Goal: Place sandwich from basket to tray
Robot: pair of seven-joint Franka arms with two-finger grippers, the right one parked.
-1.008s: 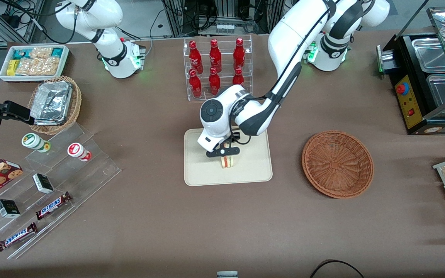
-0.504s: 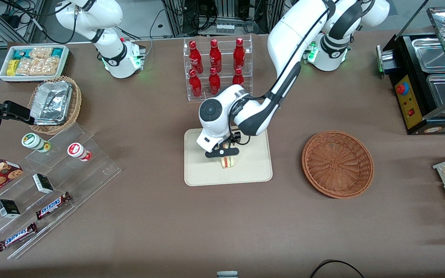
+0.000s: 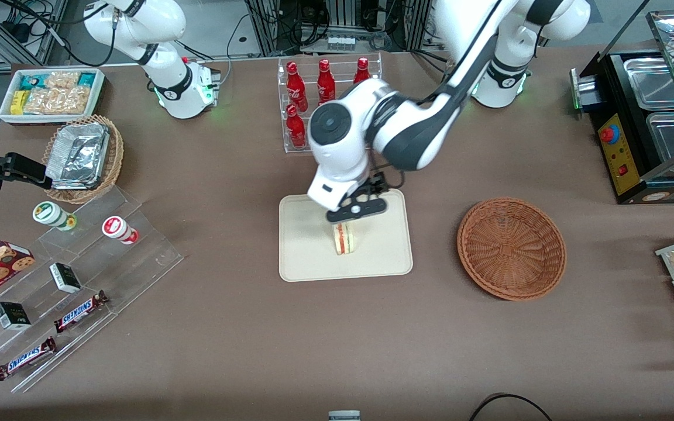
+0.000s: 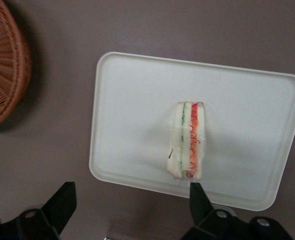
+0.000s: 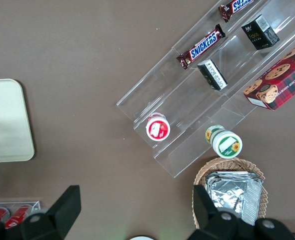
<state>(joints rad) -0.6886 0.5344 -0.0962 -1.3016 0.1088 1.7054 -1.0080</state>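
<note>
Brown table; tray bears upright striped sandwich; gripper above, spread.

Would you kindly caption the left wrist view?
Open pincer raised above the sandwich standing on the tray.

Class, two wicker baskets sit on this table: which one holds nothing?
The reddish-brown basket beside the tray; the tan basket holds foil containers. The open tool hangs above the sandwich.

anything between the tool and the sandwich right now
Nothing: in the left wrist view the open tool hangs above the sandwich, which stands alone on the tray.
</note>
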